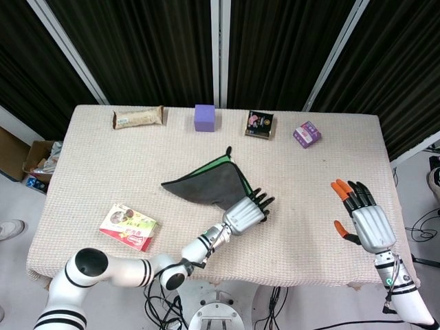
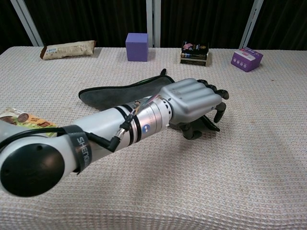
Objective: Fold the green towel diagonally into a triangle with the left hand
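The green towel (image 1: 210, 182) is already laid as a triangle on the counter (image 1: 309, 227). The left hand (image 1: 245, 212), fingers curled and seemingly empty, is placed over its near corner; gripping and pulling that corner is probably needed next.

Counter draped in a beige waffle-weave cloth (image 1: 330, 158). Black pleated curtains (image 1: 158, 48) behind, crossed by white metal frame bars (image 1: 221, 51). Pale grey floor (image 1: 10, 199); black cables (image 1: 282, 302) beneath; cardboard box (image 1: 10, 158) at left.

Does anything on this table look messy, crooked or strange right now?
Nothing is spilled or broken. The dark grey towel with green edging lies folded in a rough triangle, its edges not quite matched, so a green strip shows along the top. The left hand covers its near corner.
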`<state>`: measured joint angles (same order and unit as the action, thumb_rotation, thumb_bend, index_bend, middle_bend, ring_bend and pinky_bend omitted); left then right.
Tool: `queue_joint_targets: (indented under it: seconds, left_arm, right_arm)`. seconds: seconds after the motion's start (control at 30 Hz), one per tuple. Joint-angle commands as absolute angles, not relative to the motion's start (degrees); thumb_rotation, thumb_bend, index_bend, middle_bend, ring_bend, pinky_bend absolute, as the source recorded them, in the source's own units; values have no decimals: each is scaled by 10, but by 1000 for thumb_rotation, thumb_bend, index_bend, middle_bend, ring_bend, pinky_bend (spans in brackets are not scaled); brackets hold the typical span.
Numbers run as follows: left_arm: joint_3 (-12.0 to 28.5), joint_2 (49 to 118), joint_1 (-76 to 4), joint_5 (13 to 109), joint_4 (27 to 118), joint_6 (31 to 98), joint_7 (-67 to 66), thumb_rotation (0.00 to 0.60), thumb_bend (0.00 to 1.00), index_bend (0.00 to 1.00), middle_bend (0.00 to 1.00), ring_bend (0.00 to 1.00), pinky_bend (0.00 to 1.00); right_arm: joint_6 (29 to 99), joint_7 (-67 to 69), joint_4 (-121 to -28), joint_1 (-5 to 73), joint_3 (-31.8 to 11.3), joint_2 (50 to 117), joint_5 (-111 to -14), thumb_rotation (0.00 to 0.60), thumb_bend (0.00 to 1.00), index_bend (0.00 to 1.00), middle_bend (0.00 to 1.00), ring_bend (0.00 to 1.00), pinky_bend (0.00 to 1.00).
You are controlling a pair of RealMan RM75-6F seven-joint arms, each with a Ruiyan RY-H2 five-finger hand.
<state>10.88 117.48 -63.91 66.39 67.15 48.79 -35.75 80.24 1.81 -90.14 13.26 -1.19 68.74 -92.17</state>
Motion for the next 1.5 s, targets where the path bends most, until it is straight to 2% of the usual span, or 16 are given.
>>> queue_joint_targets:
  seconds: [0.03,0.2,0.37,0.53,0.77,1.1,1.3,1.5]
  left_arm:
    - [121,1199,-648,647,643,478,-366,600,333,348,54,86,95]
    - [135,1229,-657,641,608,469,-355,600,354,404,55,86,95]
    - [148,1250,-661,643,576,468,-337,600,429,493,68,86,95]
    - [150,1253,-658,644,566,468,-332,600,461,501,73,86,96]
    - [163,1273,-660,675,549,487,-272,600,565,636,157,89,96]
    - [177,1295,-687,704,534,474,-252,600,577,641,160,88,96]
    - [177,1272,-676,717,572,484,-234,600,578,634,158,88,96]
    - [197,1189,-630,702,682,493,-165,600,580,634,157,88,96]
  right_arm:
    - [801,19,-900,133,-12,688,-921,600,268,79,63,0,0]
    - [796,21,-897,136,-13,691,-920,600,268,79,63,0,0]
    - [797,25,-895,135,-14,690,-919,600,268,79,63,0,0]
    - [796,29,-891,134,-13,690,-918,600,268,79,63,0,0]
    - [795,32,-888,135,-13,692,-918,600,268,79,63,0,0]
    - [794,35,-885,135,-14,690,-916,600,268,82,63,0,0]
    - [797,38,-885,133,-15,688,-915,600,268,84,63,0,0]
    - [795,38,-887,137,-16,690,-919,600,269,84,63,0,0]
